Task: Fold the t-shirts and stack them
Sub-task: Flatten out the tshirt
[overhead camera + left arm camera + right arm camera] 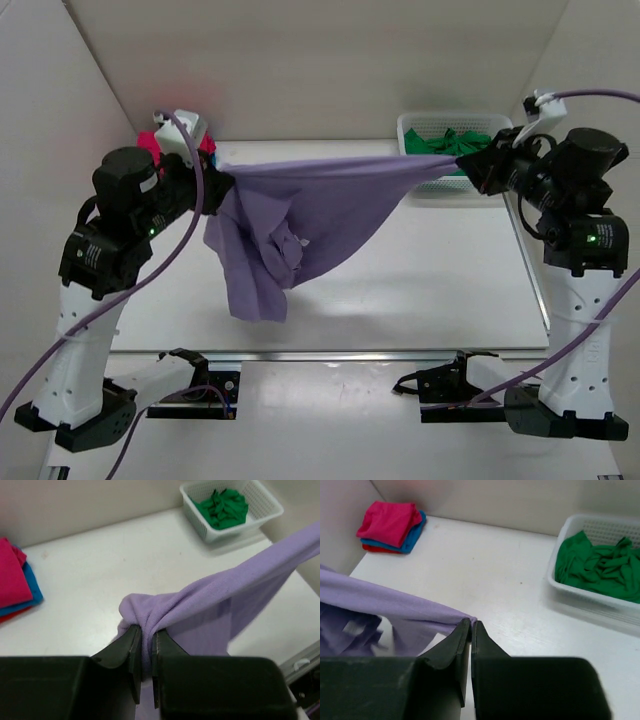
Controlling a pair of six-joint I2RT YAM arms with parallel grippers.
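Status: both arms raised off the table. L gripper: jaws pinched nearly together, only a thin gap, w/ a bunched fold of the lilac tee clamped in it. Cloth bulges over the fingertips in a wad, then runs off up and to the right in the L wrist cam. R gripper: jaws closed right down, tips all but touching, nipping a thin edge of the same tee. Fabric leaves the tips to the left as a taut band. So I've got the tee by 2 points, strung between the grippers in mid-air. In the top cam its upper edge is pulled into a near-straight line across the workspace. The rest sags below in a rough triangle, deepest on my L side, w/ crumpled folds in the middle. Can't tell if the lowest hem touches the table or hangs just above it. Green tee lies crumpled in the white lattice basket at the far R corner of the table, just beyond the R gripper. Far L corner by the wall has a folded stack: magenta tee on top, blue tee under it, red tee at the bottom, only edges of the lower 2 showing. Stack sits well apart from the lilac tee in the wrist cams. In the top cam it's mostly hidden behind my L wrist.
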